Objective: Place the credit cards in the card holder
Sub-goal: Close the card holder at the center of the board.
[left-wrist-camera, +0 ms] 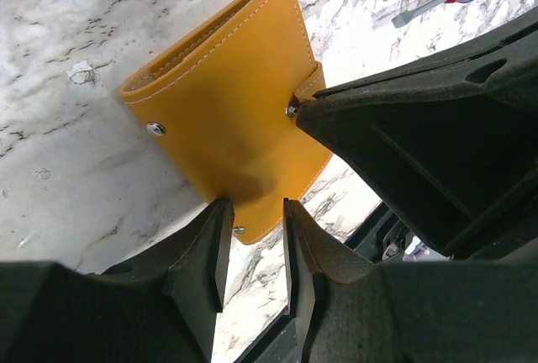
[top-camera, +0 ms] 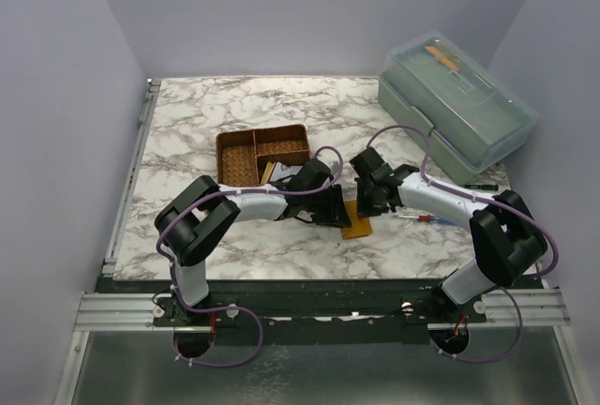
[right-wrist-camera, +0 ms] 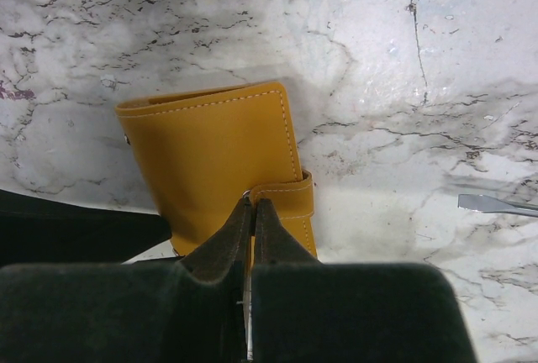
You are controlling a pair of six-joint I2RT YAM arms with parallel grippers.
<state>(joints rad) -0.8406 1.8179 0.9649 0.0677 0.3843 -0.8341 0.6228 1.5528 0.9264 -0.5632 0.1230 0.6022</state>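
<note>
Judging by looks, the card holder [left-wrist-camera: 227,102] is light, stiffish, slick leather. Lift its snap strap [right-wrist-camera: 294,197], where the closed right claw [right-wrist-camera: 253,204] touches. The left claw [left-wrist-camera: 257,205] stands part-open at its edge.

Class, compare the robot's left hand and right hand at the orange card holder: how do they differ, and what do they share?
The left hand holds its fingers apart with a clear gap; the right hand has them pressed together. The left hand sits at an edge of the card holder without the strap; the right hand's tip meets the strap at its snap. Both are dark and point at the same closed card holder.
</note>
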